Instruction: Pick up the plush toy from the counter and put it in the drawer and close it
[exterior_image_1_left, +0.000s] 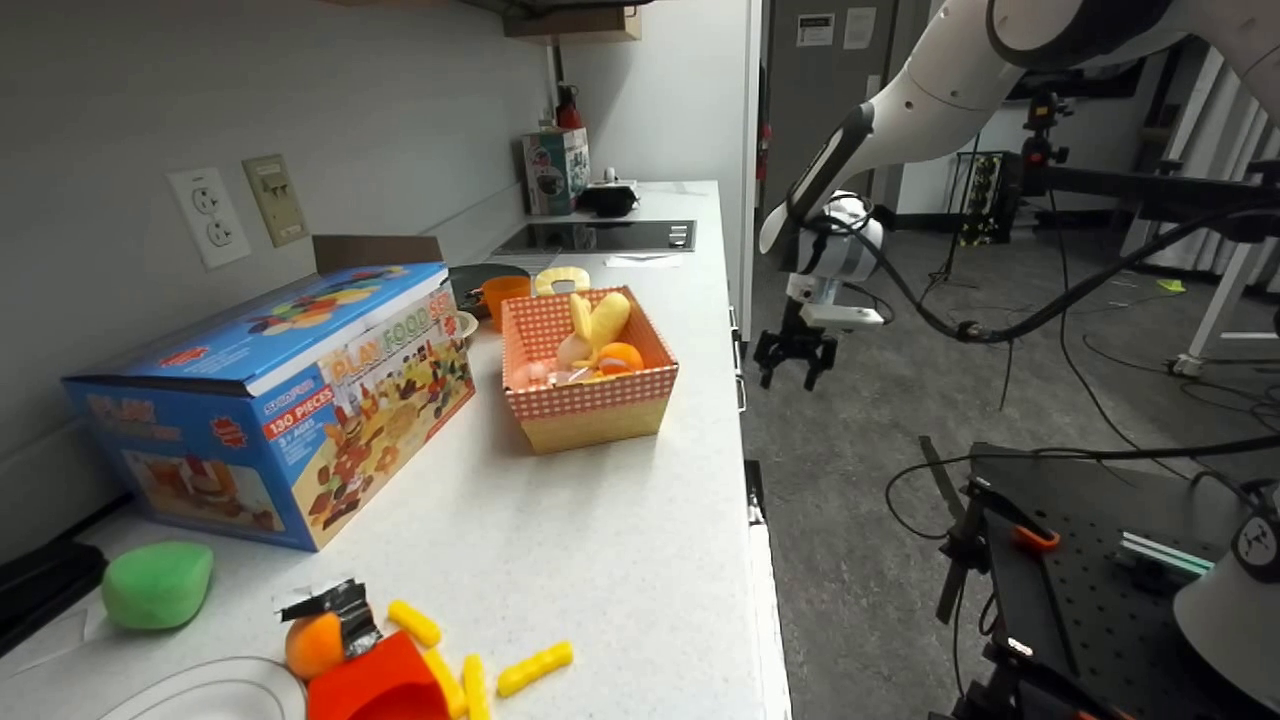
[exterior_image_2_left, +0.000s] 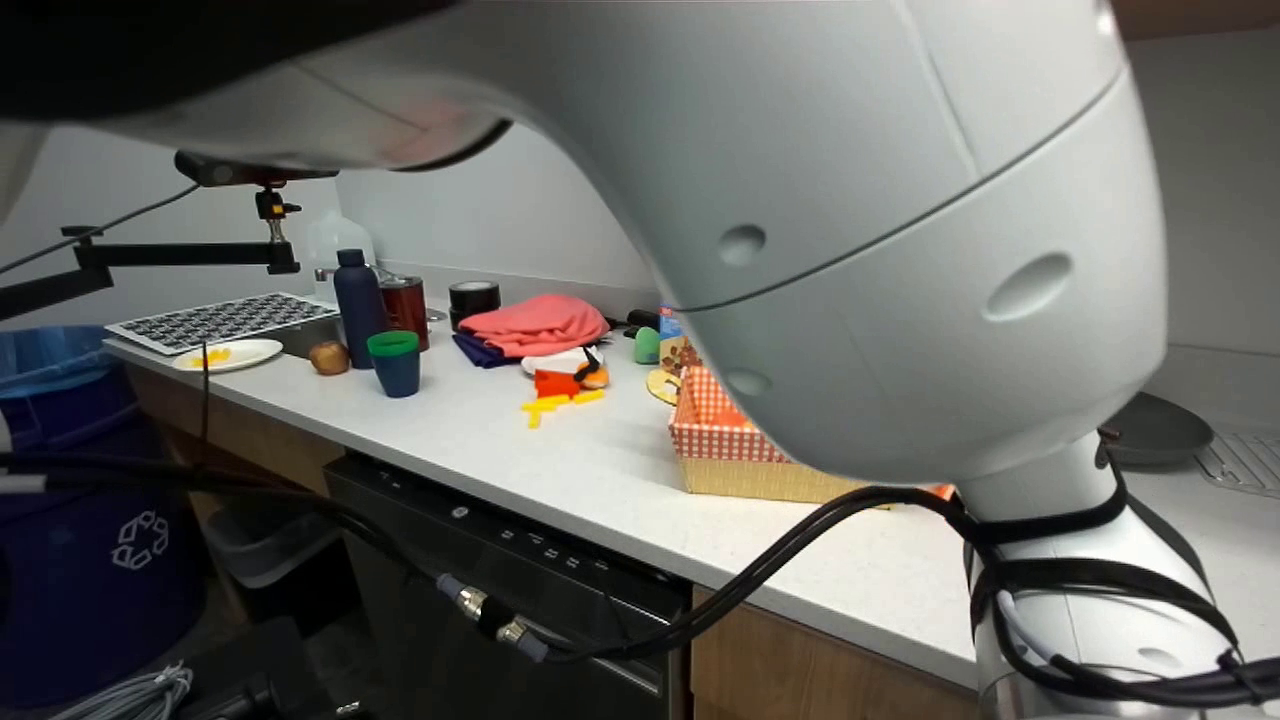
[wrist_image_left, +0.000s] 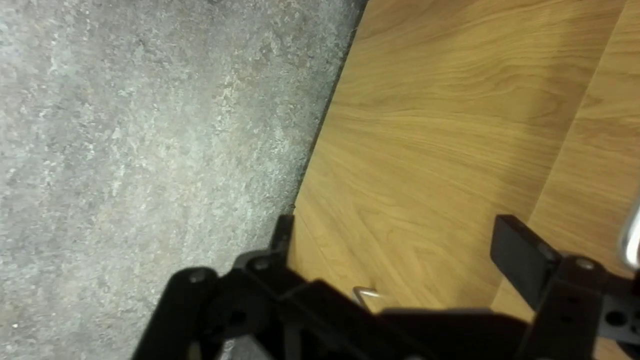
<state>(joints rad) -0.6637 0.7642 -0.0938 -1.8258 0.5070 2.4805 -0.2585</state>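
Yellow toy fries (exterior_image_1_left: 534, 668) lie scattered on the white counter (exterior_image_1_left: 600, 560) in the foreground of an exterior view, just beside a red fry carton (exterior_image_1_left: 380, 685); an orange ball (exterior_image_1_left: 314, 645) and a white plate (exterior_image_1_left: 230, 695) sit by the carton, and a rounded green lump (exterior_image_1_left: 158, 585) rests nearer the wall (exterior_image_1_left: 110, 150). Past them stand a "Play Food Set" box (exterior_image_1_left: 380, 400) and a red-checked basket (exterior_image_1_left: 590, 430) holding pale yellow pieces (exterior_image_1_left: 608, 320) and an orange piece (exterior_image_1_left: 620, 358). Whether any of these is the plush toy cannot be told. Off the counter's edge hangs the robot's gripper (exterior_image_1_left: 789, 375), pointing down over the gray floor (exterior_image_1_left: 850, 430), its two fingers spread wide apart. In the wrist view the fingers show against a wood-grain cabinet panel (wrist_image_left: 450, 125), and a drawer front (wrist_image_left: 610, 125) with a metal handle (wrist_image_left: 633, 245) appears flush with it. Farther on come a black cooktop (exterior_image_1_left: 600, 236), a green-and-white box (exterior_image_1_left: 556, 172) and, across the floor, a gray door (exterior_image_1_left: 830, 100) bearing two posted sheets (exterior_image_1_left: 815, 30).
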